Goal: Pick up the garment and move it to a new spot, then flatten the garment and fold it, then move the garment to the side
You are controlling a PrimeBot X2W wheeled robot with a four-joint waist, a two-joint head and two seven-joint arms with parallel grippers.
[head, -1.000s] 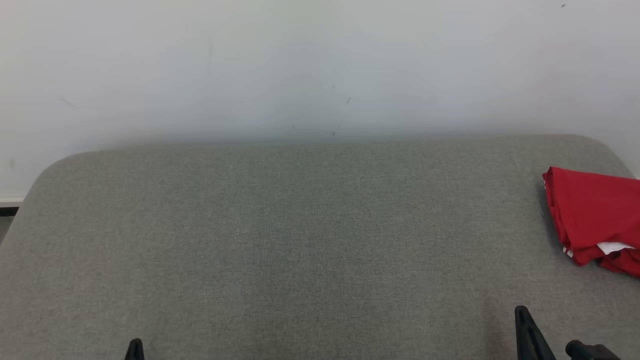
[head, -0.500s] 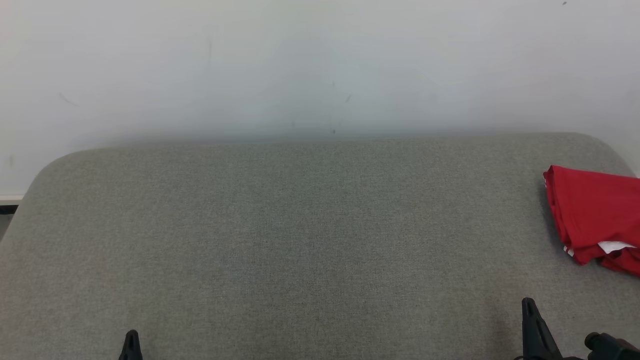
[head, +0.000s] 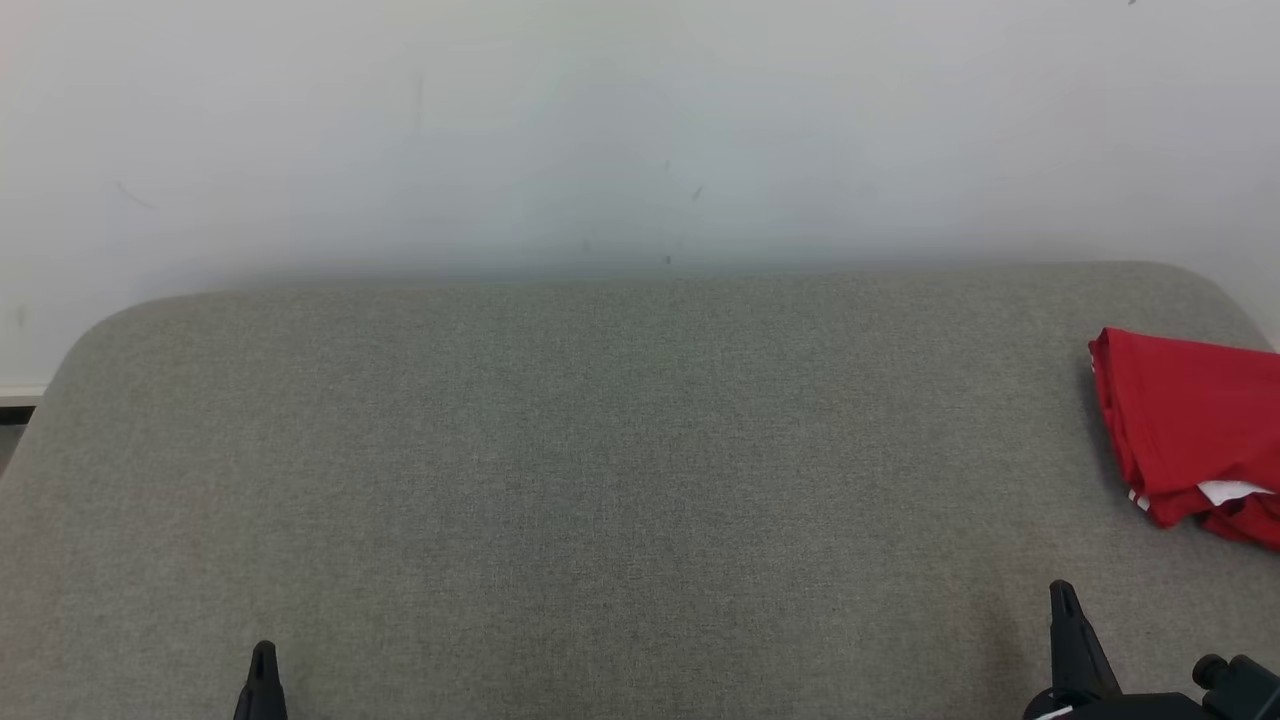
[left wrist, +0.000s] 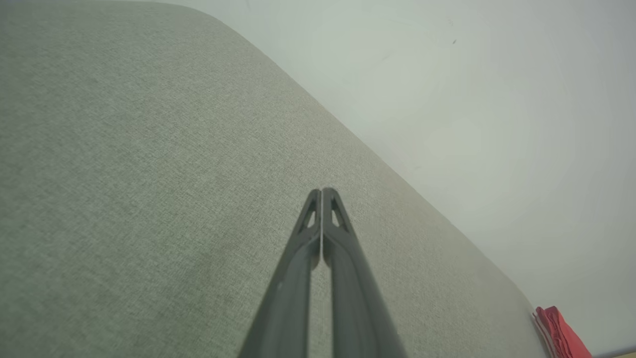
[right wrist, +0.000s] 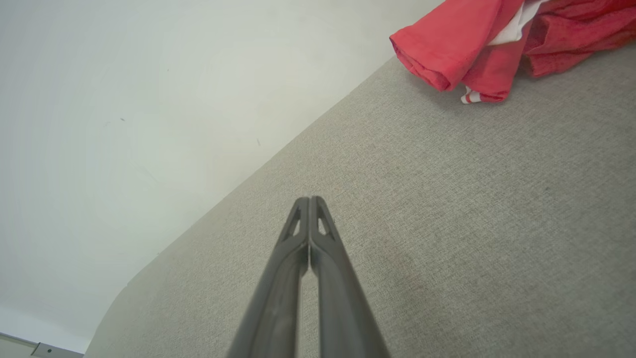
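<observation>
garment (head: 1190, 430): red, folded into a bundle at the right edge of the grey surface (head: 600, 450) — probably its final place at the side.
left gripper (left wrist: 322, 191): fingers pressed together, empty, over bare cloth.
right gripper (right wrist: 309, 200): also clenched and empty — near the garment, not touching it.

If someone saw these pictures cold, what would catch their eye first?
The red garment, loosely folded at the right edge of the grey fabric surface, is the one splash of colour. Next come the left gripper and right gripper, dark points at the bottom of the head view, both shut and empty.
</observation>
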